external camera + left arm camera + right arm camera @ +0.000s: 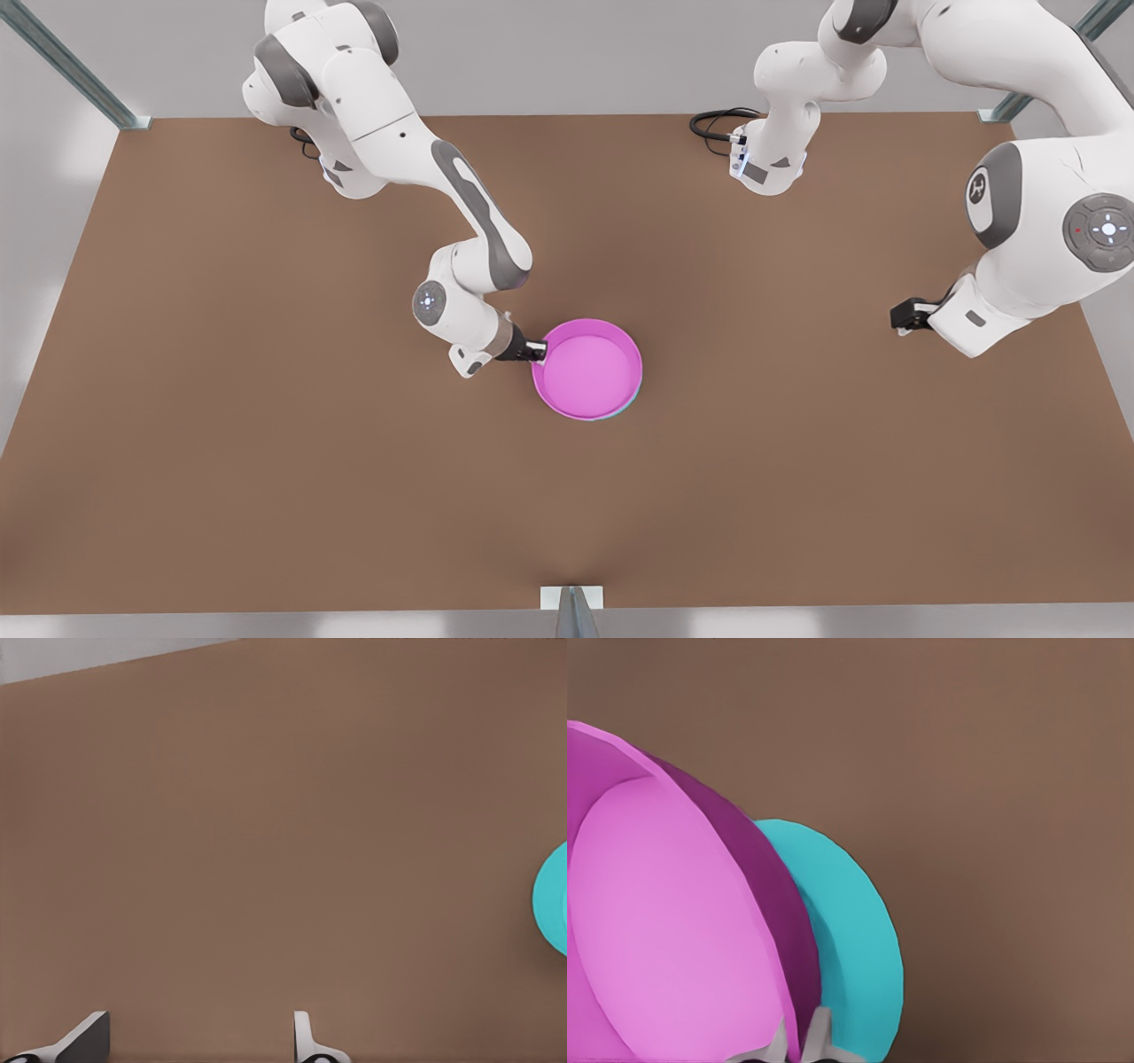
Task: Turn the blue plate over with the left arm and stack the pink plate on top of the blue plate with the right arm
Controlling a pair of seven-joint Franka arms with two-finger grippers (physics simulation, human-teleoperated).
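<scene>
**A:** Where's your right claw [537, 351]?

**B:** On the front view's left, pinched on the near rim of the pink plate [588, 367]. The plate sits over the blue plate [631, 403], which peeks out as a thin sliver underneath, mid-tabletop [266, 443].

**A:** And the other one?

**B:** My left claw [902, 316] waits on the front view's right, well apart from the plates, fingers spread wide and empty.

**A:** What could go wrong?

**B:** The wrist view shows pink tilted against blue — if I let go off-centre, it may slide or drag the blue plate askew.
</scene>
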